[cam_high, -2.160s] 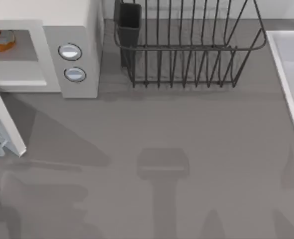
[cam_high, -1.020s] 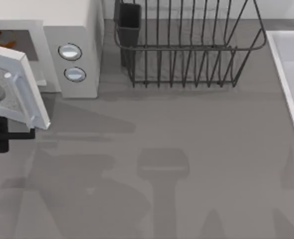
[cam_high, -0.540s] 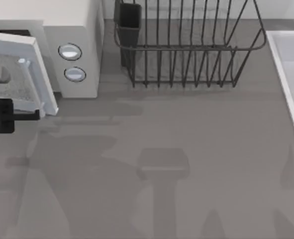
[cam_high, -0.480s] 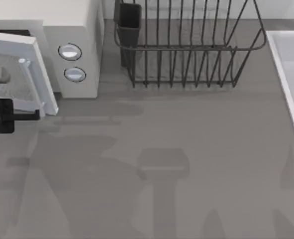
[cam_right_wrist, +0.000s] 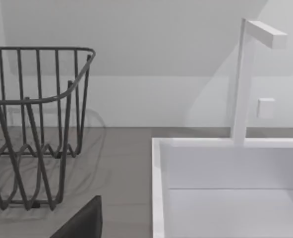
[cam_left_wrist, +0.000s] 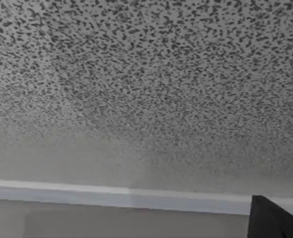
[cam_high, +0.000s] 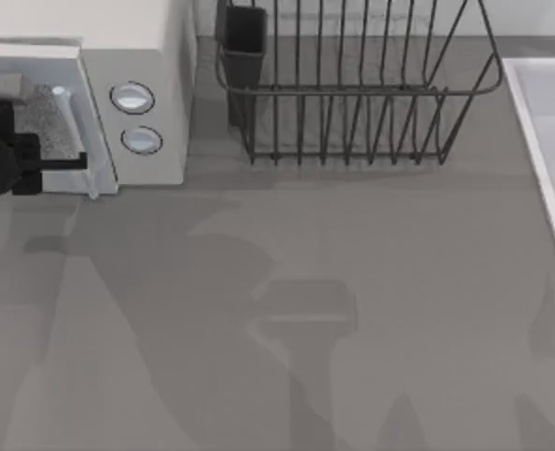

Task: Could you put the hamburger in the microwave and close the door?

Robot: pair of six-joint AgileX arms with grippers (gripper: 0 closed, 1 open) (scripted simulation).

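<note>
The white microwave (cam_high: 160,56) stands at the table's back left, its grey panel carrying two round knobs (cam_high: 131,97). Its door (cam_high: 47,113), with speckled grey window and pale bar handle (cam_high: 68,127), lies flat against the microwave's front, shut or very nearly so. My left gripper (cam_high: 33,160) is a black shape pressed against the door's outer face at the left edge. In the left wrist view the speckled window (cam_left_wrist: 146,74) is very close, with the white door frame (cam_left_wrist: 116,196) beneath it. The hamburger is hidden behind the door.
A black wire dish rack (cam_high: 352,103) with a dark cup (cam_high: 244,33) stands at the back centre. A white sink (cam_high: 549,141) runs along the right edge. The right wrist view takes in the rack (cam_right_wrist: 32,124), sink (cam_right_wrist: 225,188) and faucet (cam_right_wrist: 243,79).
The door has swung from wide open back against the microwave, with my left gripper following it toward the back. The hamburger, seen inside before, is now covered.
</note>
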